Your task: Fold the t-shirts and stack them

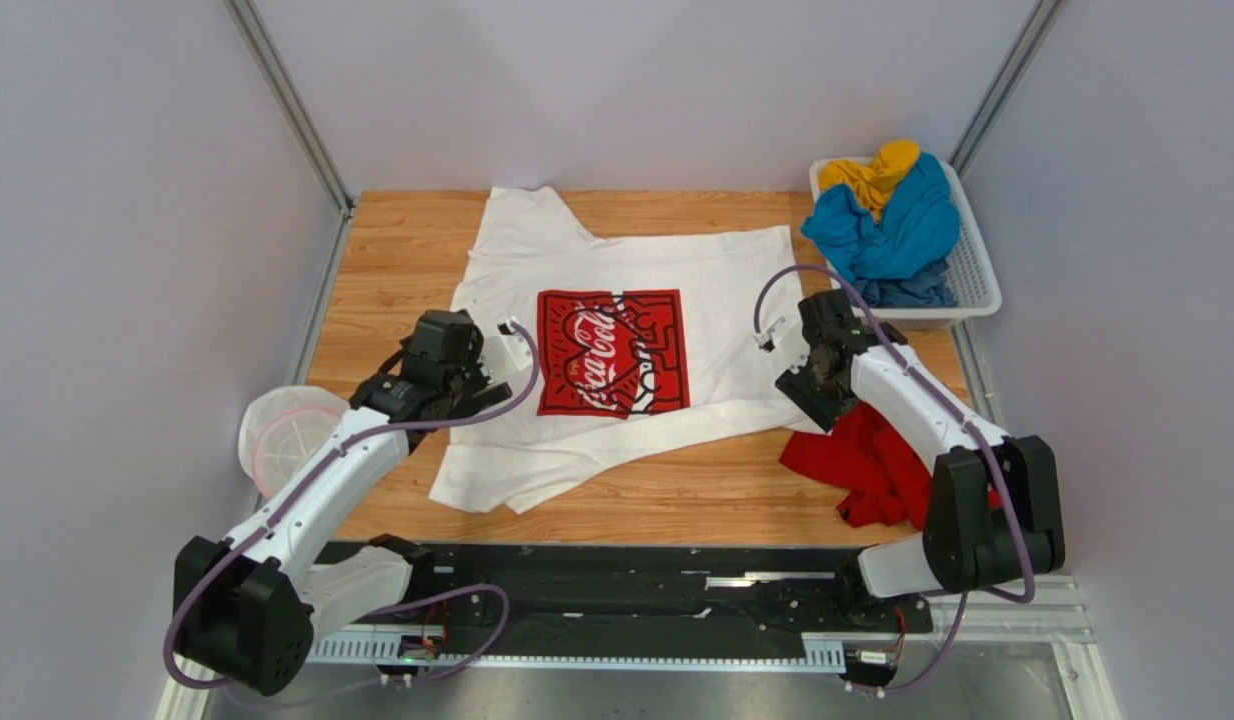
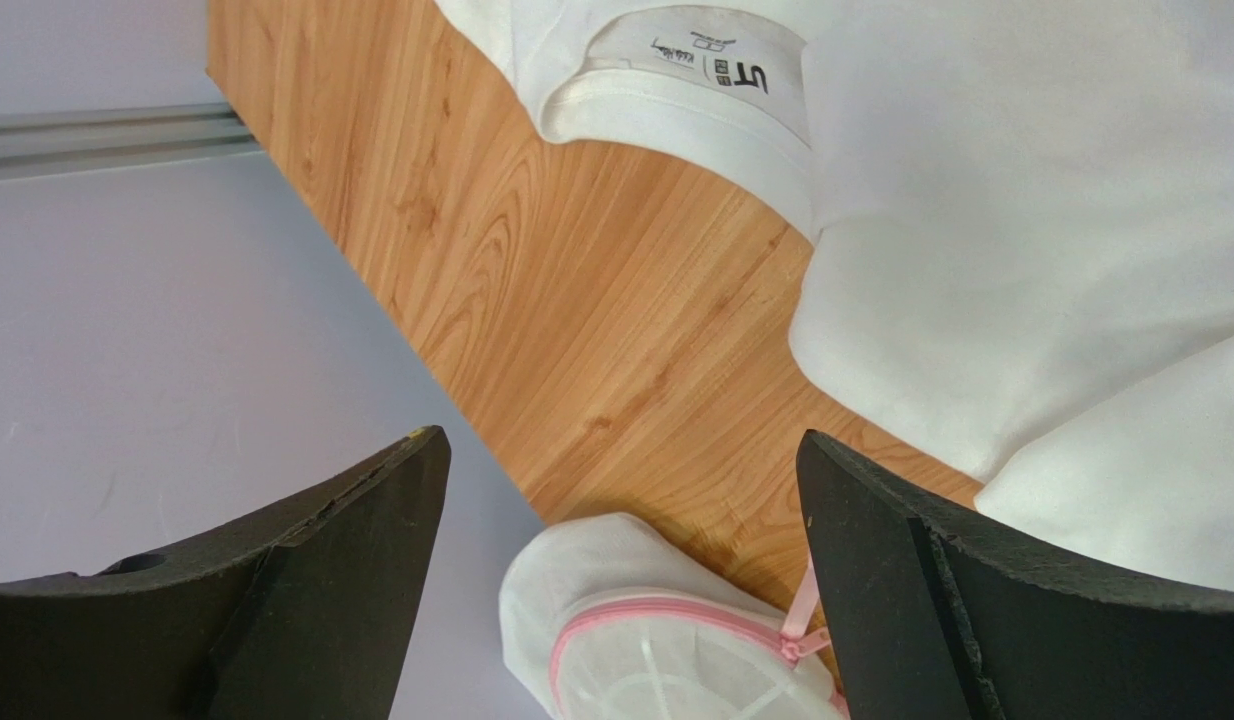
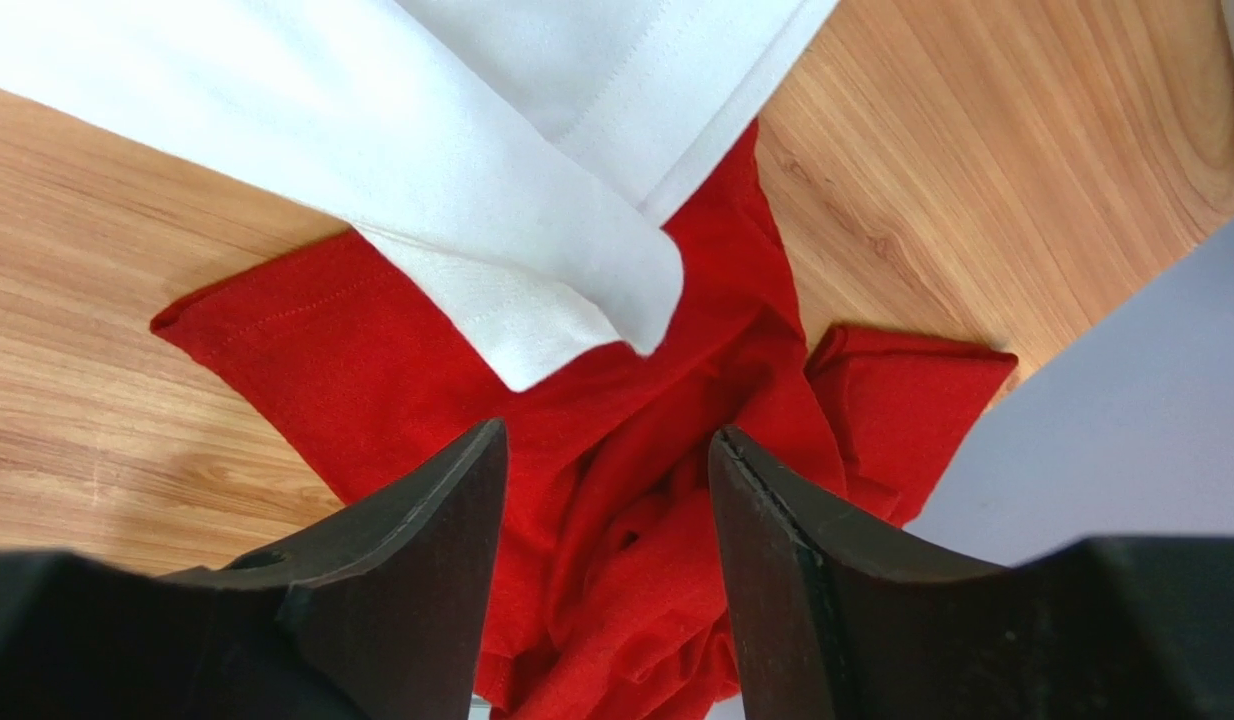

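Note:
The large white t-shirt (image 1: 683, 285) with a red chest print (image 1: 611, 351) lies spread over the wooden table, its collar label in the left wrist view (image 2: 713, 68). The red t-shirt (image 1: 867, 459) lies crumpled at the front right, a white hem corner (image 3: 563, 308) lying over it. The blue t-shirt (image 1: 891, 228) and the yellow t-shirt (image 1: 873, 170) are piled in the basket. My left gripper (image 1: 503, 348) is open and empty over the white shirt's left side. My right gripper (image 1: 796, 393) is open and empty just above the red shirt (image 3: 638, 495).
A white lattice basket (image 1: 981, 270) stands at the back right corner. A white mesh pouch with a pink zip (image 1: 290, 431) hangs off the table's left edge, also in the left wrist view (image 2: 661, 645). Grey walls close in both sides.

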Controlling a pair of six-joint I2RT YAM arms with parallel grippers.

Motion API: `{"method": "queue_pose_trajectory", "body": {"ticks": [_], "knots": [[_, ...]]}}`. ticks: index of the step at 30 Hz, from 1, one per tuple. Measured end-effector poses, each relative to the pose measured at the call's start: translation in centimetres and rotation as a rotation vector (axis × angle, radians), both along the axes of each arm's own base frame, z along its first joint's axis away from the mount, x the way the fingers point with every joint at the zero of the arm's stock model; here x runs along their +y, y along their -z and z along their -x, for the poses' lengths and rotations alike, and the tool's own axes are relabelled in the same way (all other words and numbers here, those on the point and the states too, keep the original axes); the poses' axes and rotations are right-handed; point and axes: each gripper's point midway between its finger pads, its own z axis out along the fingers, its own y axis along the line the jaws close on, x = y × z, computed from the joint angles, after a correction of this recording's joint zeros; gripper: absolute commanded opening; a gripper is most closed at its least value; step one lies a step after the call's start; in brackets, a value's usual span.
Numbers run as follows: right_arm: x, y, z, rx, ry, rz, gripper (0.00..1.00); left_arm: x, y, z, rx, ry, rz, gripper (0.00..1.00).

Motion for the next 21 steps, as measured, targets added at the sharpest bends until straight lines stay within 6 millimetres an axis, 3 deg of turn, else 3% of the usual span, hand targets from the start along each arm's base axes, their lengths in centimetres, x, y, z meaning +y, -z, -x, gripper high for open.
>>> {"method": "queue_pose_trajectory", "body": {"ticks": [10, 11, 16, 21], "knots": [[0.4, 2.1, -1.0, 0.035, -0.017, -0.015, 0.46, 0.2, 0.2, 0.2, 0.003, -0.007, -0.014, 0.95], [0.5, 2.3, -1.2, 0.035, -0.017, -0.017, 0.40, 0.3, 0.4, 0.2, 0.006, -0.008, -0.017, 0.95], [0.4, 2.8, -1.6, 0.035, -0.020, -0.022, 0.32, 0.6, 0.9, 0.9, 0.020, -0.006, -0.026, 0.95], [0.5, 2.8, -1.9, 0.027, -0.019, -0.026, 0.13, 0.6, 1.6, 0.7, 0.027, -0.002, -0.045, 0.95]]}}
